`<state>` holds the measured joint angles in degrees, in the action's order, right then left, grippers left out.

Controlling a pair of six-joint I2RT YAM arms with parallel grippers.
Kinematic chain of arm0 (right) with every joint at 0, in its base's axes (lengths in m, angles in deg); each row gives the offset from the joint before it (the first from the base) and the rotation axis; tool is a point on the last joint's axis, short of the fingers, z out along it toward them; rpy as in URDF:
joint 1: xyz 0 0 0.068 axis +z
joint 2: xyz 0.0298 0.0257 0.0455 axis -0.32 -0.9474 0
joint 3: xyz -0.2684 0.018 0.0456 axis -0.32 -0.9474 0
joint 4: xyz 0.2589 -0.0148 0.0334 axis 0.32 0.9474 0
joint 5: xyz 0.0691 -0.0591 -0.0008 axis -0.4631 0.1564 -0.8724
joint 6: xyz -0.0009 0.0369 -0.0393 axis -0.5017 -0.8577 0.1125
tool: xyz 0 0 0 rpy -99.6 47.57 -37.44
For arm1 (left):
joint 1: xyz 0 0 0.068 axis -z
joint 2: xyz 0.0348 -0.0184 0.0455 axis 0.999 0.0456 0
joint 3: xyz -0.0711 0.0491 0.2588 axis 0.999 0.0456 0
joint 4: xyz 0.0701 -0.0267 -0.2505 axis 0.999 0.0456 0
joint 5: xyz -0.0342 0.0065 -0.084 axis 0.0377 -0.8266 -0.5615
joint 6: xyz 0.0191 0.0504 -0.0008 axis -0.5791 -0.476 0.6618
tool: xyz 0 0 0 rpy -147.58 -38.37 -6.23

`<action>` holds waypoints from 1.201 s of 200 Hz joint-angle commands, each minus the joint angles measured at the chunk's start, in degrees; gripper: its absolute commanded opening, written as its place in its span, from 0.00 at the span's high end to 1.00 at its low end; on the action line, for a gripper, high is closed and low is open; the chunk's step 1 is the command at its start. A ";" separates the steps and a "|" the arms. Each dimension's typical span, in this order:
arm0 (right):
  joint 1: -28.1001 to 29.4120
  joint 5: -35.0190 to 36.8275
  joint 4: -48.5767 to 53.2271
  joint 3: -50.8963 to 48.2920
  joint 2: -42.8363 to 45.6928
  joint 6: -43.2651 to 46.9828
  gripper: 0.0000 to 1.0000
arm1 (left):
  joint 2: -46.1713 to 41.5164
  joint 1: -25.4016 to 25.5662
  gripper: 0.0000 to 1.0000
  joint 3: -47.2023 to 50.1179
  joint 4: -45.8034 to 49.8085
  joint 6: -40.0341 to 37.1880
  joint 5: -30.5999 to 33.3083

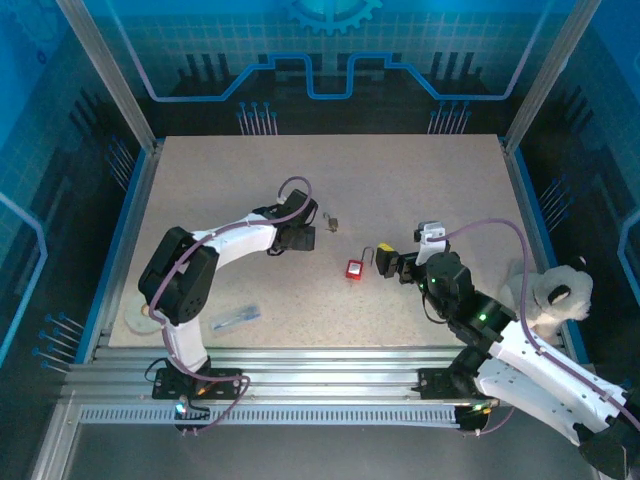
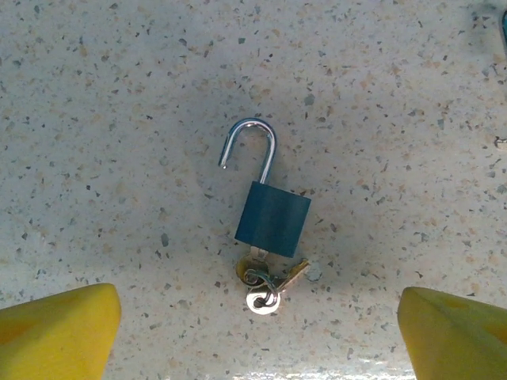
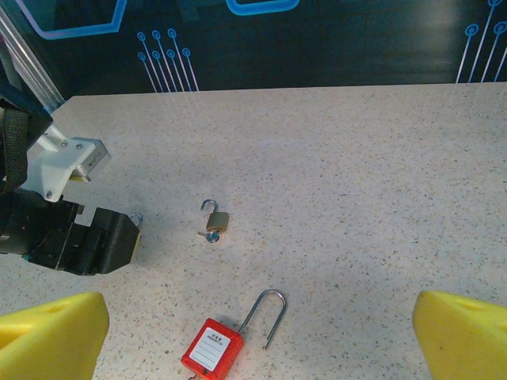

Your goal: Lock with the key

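Judging by how things lie, this is the approach stage: nothing is being gripped yet. The left gripper [image 2: 257, 336] is hovering with its yellow fingers [image 2: 57, 332] spread wide and empty, and the small padlock [image 2: 272, 219] is lying just ahead between them, untouched. The key [image 2: 265, 285] is lying at that padlock's base, apparently seated in the keyhole, while the shackle is standing open. Right of the small padlock and nearer the arm bases, the red padlock [image 1: 354, 269] is lying open too. Further right, the right gripper [image 3: 257, 339] is hanging wide and empty. The next move is probably calling for one gripper steadying the body and closing the shackle, and the other pinching the tiny key to turn it.
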<state>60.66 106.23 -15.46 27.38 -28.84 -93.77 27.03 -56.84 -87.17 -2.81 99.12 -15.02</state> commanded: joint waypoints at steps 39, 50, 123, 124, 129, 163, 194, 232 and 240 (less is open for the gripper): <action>0.56 -0.73 -1.32 -0.03 0.64 -0.87 0.02 | 3.35 -1.19 0.16 -2.75 -0.12 -0.70 0.21; 0.58 -0.79 -1.31 -0.05 0.68 -0.86 0.02 | 3.88 -1.19 0.18 -3.27 0.01 -0.77 0.19; 0.58 -0.93 -1.48 -0.23 0.84 -0.88 0.03 | 6.36 -1.28 0.26 -5.18 -0.14 -0.83 0.06; 0.60 -0.95 -1.48 -0.23 0.83 -0.87 0.03 | 6.41 -1.28 0.26 -5.25 -0.13 -0.84 0.08; 0.60 -0.97 -1.49 -0.22 0.82 -0.88 0.03 | 6.54 -1.33 0.27 -5.29 -0.20 -0.85 0.11; 0.58 -0.85 -1.49 -0.23 0.82 -0.80 0.03 | 7.49 -1.43 0.31 -5.39 -0.22 -0.69 0.02; 0.60 -0.90 -1.49 -0.23 0.90 -0.84 0.03 | 8.19 -1.63 0.34 -5.23 -0.46 -0.59 -0.06; 0.61 -0.93 -1.57 -0.31 0.78 -0.81 0.03 | 8.79 -1.98 0.37 -5.32 -0.78 -0.26 -0.16; 0.63 -0.97 -1.57 -0.31 0.78 -0.81 0.03 | 8.88 -1.96 0.38 -5.33 -0.90 -0.32 -0.23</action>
<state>60.66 105.14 -15.48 27.38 -28.71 -93.77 34.71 -58.20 -91.28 -3.51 99.19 -15.08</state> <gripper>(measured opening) 0.967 0.628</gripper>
